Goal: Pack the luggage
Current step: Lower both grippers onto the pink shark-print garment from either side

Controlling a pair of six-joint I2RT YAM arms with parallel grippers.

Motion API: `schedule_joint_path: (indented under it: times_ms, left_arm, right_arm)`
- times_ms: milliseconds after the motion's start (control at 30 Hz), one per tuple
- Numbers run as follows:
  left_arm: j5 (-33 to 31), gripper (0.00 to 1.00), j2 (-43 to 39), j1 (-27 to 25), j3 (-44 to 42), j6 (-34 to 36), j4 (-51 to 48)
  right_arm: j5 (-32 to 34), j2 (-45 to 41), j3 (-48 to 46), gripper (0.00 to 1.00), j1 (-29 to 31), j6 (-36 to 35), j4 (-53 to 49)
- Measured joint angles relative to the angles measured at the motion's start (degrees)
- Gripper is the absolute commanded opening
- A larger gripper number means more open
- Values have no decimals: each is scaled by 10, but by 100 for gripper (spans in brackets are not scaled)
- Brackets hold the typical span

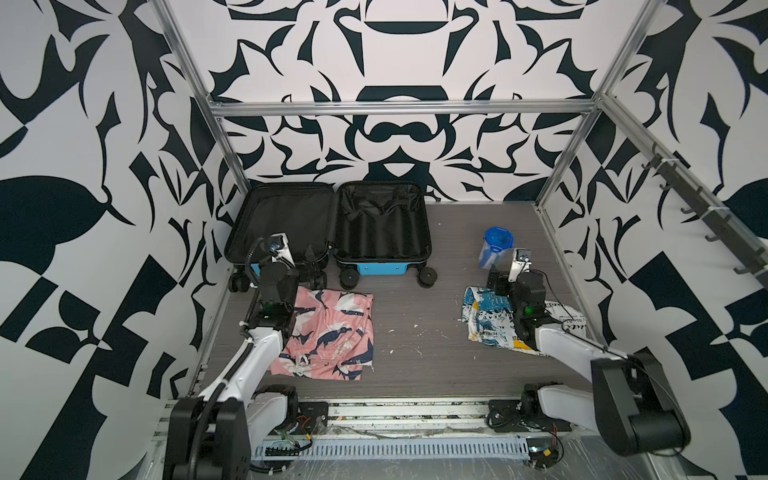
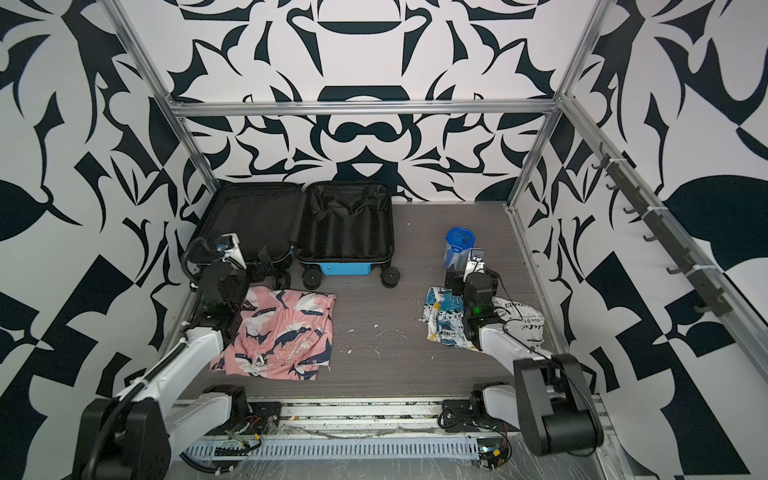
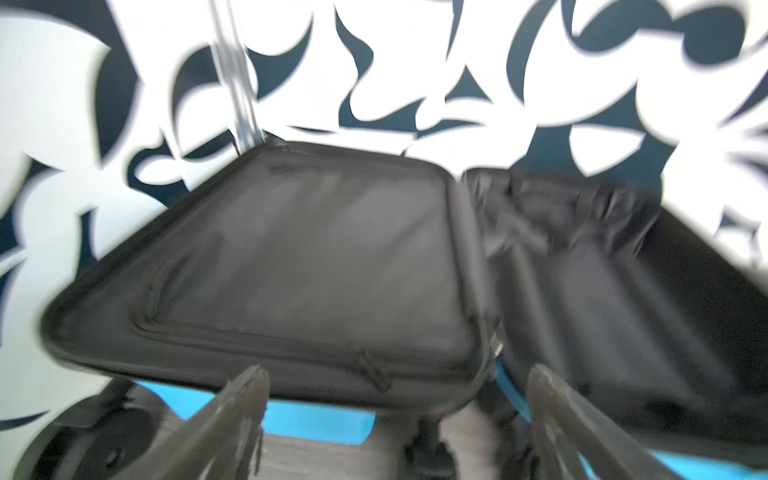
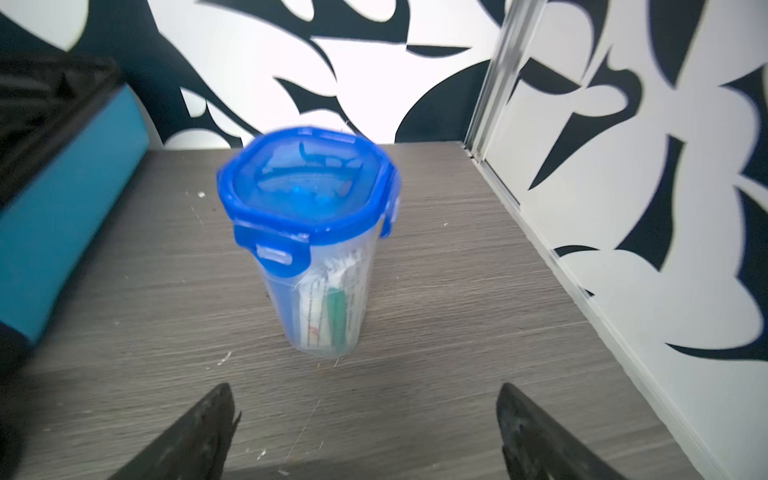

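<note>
The luggage (image 1: 380, 268) (image 2: 347, 268) lies open at the back left of the table, its two black-lined halves side by side, blue shell and black wheels toward me. My left gripper (image 1: 309, 253) (image 3: 397, 370) hovers open at the front rim of the left half, holding nothing; the wrist view shows the blue shell (image 3: 311, 419) between its fingers. My right gripper (image 1: 493, 277) (image 4: 365, 388) is open and empty just short of a clear container with a blue lid (image 1: 496, 245) (image 4: 311, 232), which stands upright.
Pink patterned shorts (image 1: 328, 332) (image 2: 282, 332) lie flat under the left arm. A white and blue printed garment (image 1: 490, 316) (image 2: 444, 316) lies under the right arm. Aluminium frame posts (image 1: 557, 183) and patterned walls enclose the table. A hook rail (image 1: 706, 216) runs along the right wall.
</note>
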Motion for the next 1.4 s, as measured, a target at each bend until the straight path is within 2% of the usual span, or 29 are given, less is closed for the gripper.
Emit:
schedule_joint_path:
  times_ms: [100, 200, 267, 367, 467, 567, 700, 767, 833, 933, 1033, 1167, 1400]
  left_arm:
    - [-10, 99, -54, 0, 31, -51, -75]
    - [-15, 99, -99, 9, 46, -141, -172]
    - [29, 99, -109, 33, 57, -191, -234]
    - [111, 99, -99, 48, 73, -232, -304]
    - [180, 100, -87, 30, 82, -252, -375]
    - [197, 99, -79, -36, 83, -263, -442]
    - [155, 100, -54, -199, 84, -283, -493]
    - [113, 99, -3, -290, 98, -296, -528]
    - [77, 98, 64, -348, 122, -305, -556]
    - [22, 99, 172, -410, 165, -315, -596]
    - [-21, 99, 252, -452, 199, -326, -624]
    - [-47, 98, 293, -479, 207, -339, -638]
    - [-49, 83, 319, -481, 172, -355, -621]
  right_arm:
    - [19, -82, 17, 100, 0, 67, -98]
    - [38, -150, 56, 98, 0, 151, -200]
    - [26, -181, 83, 85, -1, 200, -260]
    - [-51, -198, 114, 57, -2, 245, -315]
    - [-154, -181, 126, 49, 3, 299, -329]
    - [-205, -138, 131, 54, 55, 331, -345]
    - [-207, -69, 142, 67, 219, 352, -371]
    - [-200, -36, 152, 71, 292, 357, -372]
    - [-195, -7, 163, 78, 337, 365, -370]
    - [-181, 25, 170, 79, 366, 376, -367]
    - [-166, 27, 170, 80, 368, 386, -373]
    - [-143, -2, 170, 81, 368, 388, -389]
    - [-106, -78, 169, 81, 368, 387, -432]
